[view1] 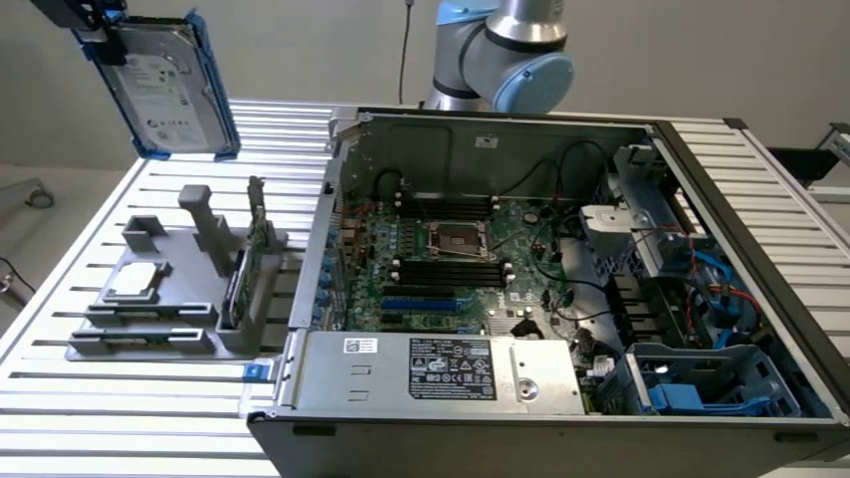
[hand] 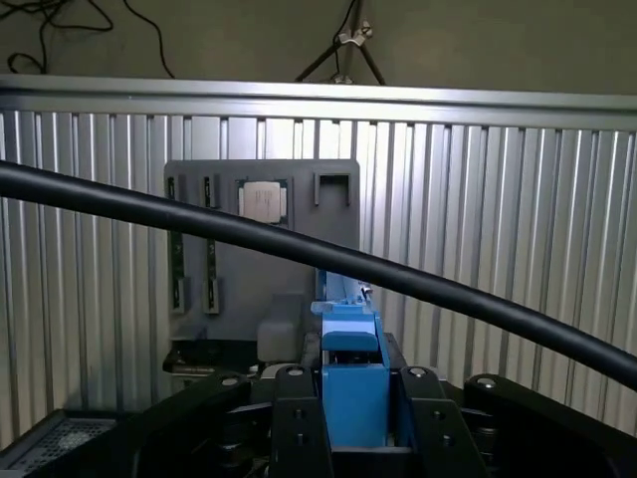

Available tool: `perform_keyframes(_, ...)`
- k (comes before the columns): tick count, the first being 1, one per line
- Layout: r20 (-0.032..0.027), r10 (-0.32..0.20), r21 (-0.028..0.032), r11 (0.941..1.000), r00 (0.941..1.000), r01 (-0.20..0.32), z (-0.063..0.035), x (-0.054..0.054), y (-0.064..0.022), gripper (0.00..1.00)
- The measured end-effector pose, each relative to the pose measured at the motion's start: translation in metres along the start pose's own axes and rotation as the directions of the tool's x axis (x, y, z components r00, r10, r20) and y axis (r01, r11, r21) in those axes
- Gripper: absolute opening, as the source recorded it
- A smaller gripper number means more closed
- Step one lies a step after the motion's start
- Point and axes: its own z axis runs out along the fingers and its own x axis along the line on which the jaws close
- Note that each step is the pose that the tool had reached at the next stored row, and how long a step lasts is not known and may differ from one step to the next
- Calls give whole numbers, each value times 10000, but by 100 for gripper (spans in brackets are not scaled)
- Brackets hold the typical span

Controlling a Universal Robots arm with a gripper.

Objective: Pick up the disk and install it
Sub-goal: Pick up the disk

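My claw (view1: 96, 34) is clamped on the blue handle (hand: 353, 383) of the disk (view1: 170, 88). I hold it label-out, high over the slatted table (view1: 67, 398) at the exterior view's left, well above the grey parts holder (view1: 166, 299). The pick-up looks done, so I judge this the carry. Installing calls for crossing to the open computer case (view1: 452, 149) and squaring the blue rails to the drive cage (view1: 718, 373).
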Motion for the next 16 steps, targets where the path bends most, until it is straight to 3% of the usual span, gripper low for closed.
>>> perform_keyframes(13,106,0,-61,10000,9999,1,-589,30,-584,33)
perform_keyframes(16,152,-1,-63,10000,9999,2,-674,44,-718,33)
